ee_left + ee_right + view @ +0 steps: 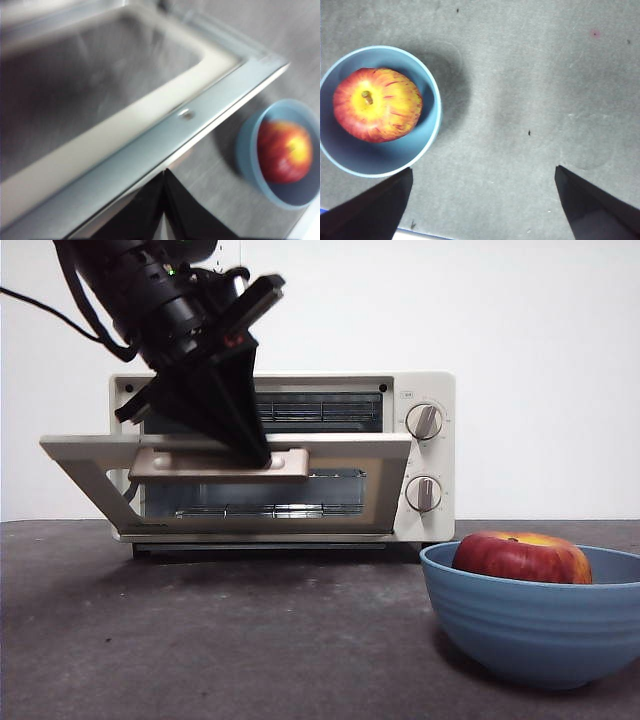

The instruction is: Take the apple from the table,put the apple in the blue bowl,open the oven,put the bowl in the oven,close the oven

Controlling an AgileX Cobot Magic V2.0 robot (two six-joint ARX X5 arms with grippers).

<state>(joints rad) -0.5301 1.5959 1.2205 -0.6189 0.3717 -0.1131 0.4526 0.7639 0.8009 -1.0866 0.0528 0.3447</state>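
The cream oven (420, 455) stands at the back of the table (200, 640), its door (225, 485) swung partway down. My left gripper (255, 452) reaches in from the upper left, shut and empty, against the door's beige handle (290, 464). In the blurred left wrist view its jaws (165, 195) meet under the door's edge (200, 120), which hides the handle. The red and yellow apple (520, 557) (376, 105) lies in the blue bowl (530, 625) (427, 145) (247, 150) at the front right. My right gripper (484, 169) hovers open over bare table beside the bowl.
Two knobs (424, 421) sit on the oven's right panel. A wire rack (270, 509) shows through the door's glass. Dark grey table stretches between the oven and the bowl.
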